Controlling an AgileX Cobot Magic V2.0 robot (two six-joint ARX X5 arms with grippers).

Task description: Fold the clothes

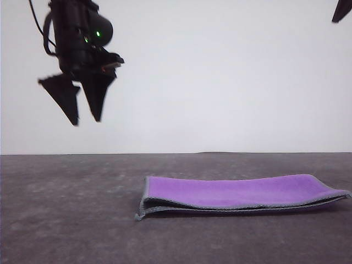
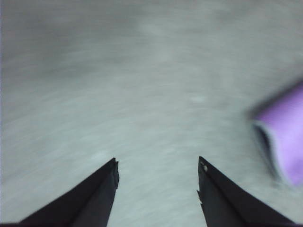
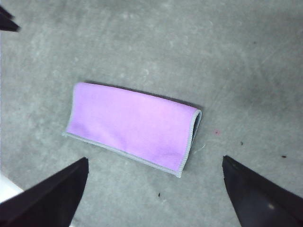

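Observation:
The clothes [image 1: 236,193] are one small cloth lying folded in half on the grey table, purple face up, with a light grey hem along its edges. The right wrist view sees the cloth [image 3: 132,125] from above as a flat purple rectangle. My left gripper [image 1: 85,120] hangs high above the table, left of the cloth, open and empty; its wrist view catches the cloth's blurred corner [image 2: 284,137]. My right gripper [image 3: 154,170] is raised over the cloth, wide open, holding nothing. A tip of the right arm [image 1: 342,11] pokes in at the upper right.
The grey table [image 1: 66,209] stretches bare around the cloth. A white wall [image 1: 220,82] stands behind it. A dark finger of the other arm [image 3: 7,21] shows at the corner of the right wrist view.

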